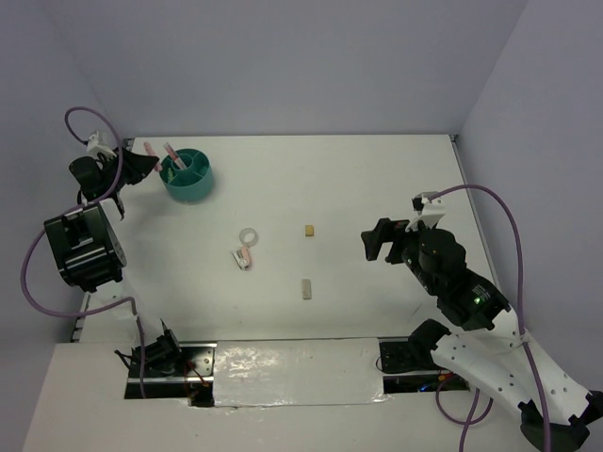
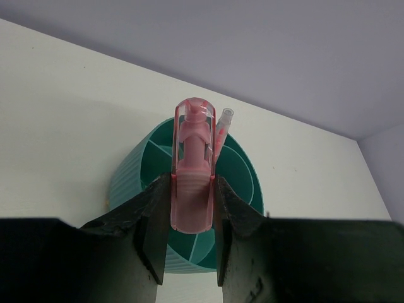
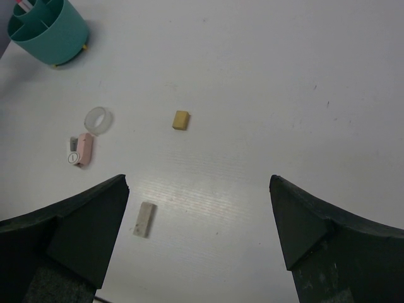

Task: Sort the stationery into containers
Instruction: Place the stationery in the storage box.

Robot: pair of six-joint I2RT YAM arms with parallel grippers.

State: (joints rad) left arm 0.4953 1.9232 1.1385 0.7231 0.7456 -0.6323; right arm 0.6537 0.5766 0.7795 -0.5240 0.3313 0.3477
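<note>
The teal cup (image 1: 195, 185) stands at the far left of the table with one pink pen (image 1: 172, 154) upright in a compartment. My left gripper (image 1: 141, 164) is beside the cup's left rim, shut on a second pink pen (image 2: 192, 183), held over the cup's opening (image 2: 243, 173). My right gripper (image 1: 373, 242) is open and empty above the table's right half. Between them lie a clear ring (image 1: 248, 235), a pink oblong piece (image 1: 243, 257), a small tan block (image 1: 308, 229) and a pale oblong piece (image 1: 305, 289).
The right wrist view shows the ring (image 3: 98, 120), pink piece (image 3: 82, 150), tan block (image 3: 181, 120), pale piece (image 3: 144, 219) and cup (image 3: 47, 28) ahead of the open fingers (image 3: 95, 221). Grey walls close in the table at the back and sides.
</note>
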